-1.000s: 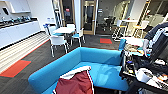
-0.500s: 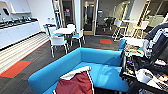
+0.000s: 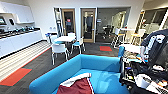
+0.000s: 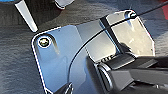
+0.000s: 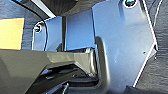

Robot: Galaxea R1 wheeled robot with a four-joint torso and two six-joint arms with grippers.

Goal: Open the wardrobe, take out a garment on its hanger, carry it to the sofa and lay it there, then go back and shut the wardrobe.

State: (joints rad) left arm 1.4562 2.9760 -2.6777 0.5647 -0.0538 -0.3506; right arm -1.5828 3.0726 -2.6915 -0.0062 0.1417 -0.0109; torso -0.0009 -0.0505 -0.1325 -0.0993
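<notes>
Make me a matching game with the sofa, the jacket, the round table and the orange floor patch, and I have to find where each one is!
Things:
1. sofa
2. jacket
3. round table
4. orange floor patch

Places:
A. lying on the blue seat cushion at the near edge of the head view
B. on the dark carpet near the striped floor by the kitchen counter
C. in the middle of the room, with white chairs around it
D. right in front of the camera, bright blue with a curved back

Pairs: 1-D, 2-A, 3-C, 4-B
</notes>
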